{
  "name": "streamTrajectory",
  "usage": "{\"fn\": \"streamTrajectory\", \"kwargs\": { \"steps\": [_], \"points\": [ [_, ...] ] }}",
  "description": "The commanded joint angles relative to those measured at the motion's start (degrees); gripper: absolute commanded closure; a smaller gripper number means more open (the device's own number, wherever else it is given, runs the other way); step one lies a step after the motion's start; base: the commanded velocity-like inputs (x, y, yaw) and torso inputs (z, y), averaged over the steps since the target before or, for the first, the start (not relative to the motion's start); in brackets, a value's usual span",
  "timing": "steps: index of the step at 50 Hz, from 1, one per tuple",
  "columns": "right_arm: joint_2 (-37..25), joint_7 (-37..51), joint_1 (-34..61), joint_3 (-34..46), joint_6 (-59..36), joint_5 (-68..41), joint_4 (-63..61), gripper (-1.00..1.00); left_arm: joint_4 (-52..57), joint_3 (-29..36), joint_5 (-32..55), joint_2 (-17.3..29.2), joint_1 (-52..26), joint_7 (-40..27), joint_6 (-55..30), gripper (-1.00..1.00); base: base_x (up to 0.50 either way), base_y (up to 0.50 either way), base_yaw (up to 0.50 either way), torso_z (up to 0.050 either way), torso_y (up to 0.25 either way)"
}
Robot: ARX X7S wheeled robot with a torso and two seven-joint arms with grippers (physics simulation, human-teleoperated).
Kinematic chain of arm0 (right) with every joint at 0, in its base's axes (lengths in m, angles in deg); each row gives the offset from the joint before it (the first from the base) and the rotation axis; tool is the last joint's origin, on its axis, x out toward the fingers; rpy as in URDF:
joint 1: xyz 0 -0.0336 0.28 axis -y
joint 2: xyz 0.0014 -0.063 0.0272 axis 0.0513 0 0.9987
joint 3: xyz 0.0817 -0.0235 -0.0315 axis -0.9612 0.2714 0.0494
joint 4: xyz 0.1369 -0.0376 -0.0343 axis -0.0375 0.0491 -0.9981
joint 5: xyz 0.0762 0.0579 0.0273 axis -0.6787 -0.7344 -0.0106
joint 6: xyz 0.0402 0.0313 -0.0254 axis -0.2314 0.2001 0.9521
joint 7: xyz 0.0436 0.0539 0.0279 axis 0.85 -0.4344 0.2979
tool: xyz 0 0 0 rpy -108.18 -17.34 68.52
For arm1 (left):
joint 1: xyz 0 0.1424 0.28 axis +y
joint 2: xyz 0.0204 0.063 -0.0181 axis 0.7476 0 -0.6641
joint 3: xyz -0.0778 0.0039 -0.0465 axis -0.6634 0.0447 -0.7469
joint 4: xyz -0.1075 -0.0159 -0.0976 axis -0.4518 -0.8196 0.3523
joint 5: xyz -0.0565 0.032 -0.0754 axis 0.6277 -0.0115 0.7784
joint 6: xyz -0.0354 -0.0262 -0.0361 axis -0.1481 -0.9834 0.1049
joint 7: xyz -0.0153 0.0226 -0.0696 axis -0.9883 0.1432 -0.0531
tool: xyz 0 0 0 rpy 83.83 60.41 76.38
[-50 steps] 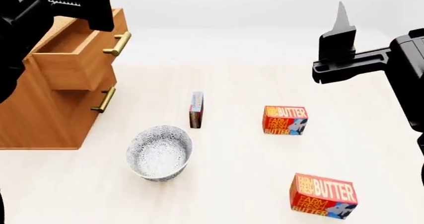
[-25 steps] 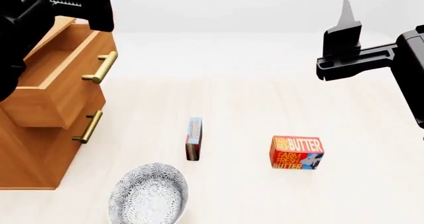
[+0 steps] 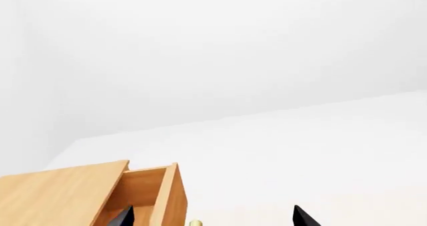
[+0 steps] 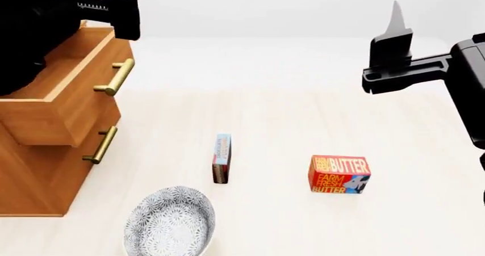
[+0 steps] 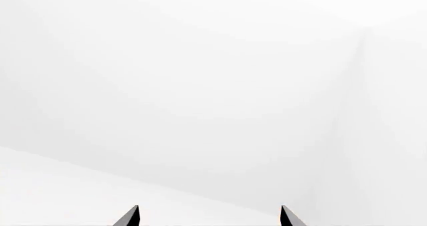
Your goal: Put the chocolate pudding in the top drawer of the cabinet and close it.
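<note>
The chocolate pudding [image 4: 221, 158] stands on its narrow edge on the pale tabletop, in the middle of the head view. To its left is the cabinet [image 4: 38, 176], with its top drawer [image 4: 65, 97] pulled out and nothing showing inside. My left gripper [image 3: 212, 220] hangs high over the drawer's front, open and holding nothing; the drawer [image 3: 143, 196] shows below its fingertips. My right gripper [image 5: 209, 217] is raised at the far right, well above the table. It is open and faces bare white background.
A Farm Fresh Butter box [image 4: 339, 174] sits right of the pudding. A patterned grey bowl [image 4: 170, 222] stands near the front, left of the pudding. The lower drawer is shut, with its brass handle [image 4: 100, 145] below the top drawer's handle [image 4: 113, 77].
Over the last second the head view shifted, so the table's things slid down the picture and a second butter box left the view. The left gripper edged slightly right. The pudding has not moved.
</note>
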Motion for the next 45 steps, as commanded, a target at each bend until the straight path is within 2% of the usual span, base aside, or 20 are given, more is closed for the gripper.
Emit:
{"fn": "streamTrajectory", "kwargs": {
  "steps": [1,14,29,40,45],
  "points": [
    [-0.18,-2.49,-2.02,-0.09,0.86,3.19,-0.52,-1.00,-15.20,5.00,-3.82,-2.28,-5.55,3.24,-0.11,-1.00,0.00,0.00,0.00,0.000,0.000],
    [0.14,-4.98,-3.98,0.49,2.01,6.98,-0.72,-1.00,-33.12,13.57,-11.23,-4.34,-11.21,11.83,5.35,-1.00,0.00,0.00,0.00,0.000,0.000],
    [0.53,-7.49,-5.29,1.71,3.19,10.49,-0.15,-1.00,-45.42,14.84,-14.57,-5.73,-13.59,13.99,9.16,-1.00,0.00,0.00,0.00,0.000,0.000],
    [0.81,-8.70,-5.29,2.84,3.80,12.31,0.45,-1.00,-46.32,15.25,-15.24,-5.40,-14.12,13.42,9.21,-1.00,0.00,0.00,0.00,0.000,0.000],
    [0.83,-8.63,-5.28,3.16,3.97,12.36,0.51,-1.00,-51.02,16.54,-16.93,-6.42,-15.47,14.85,11.02,-1.00,0.00,0.00,0.00,0.000,0.000]
  ]
}}
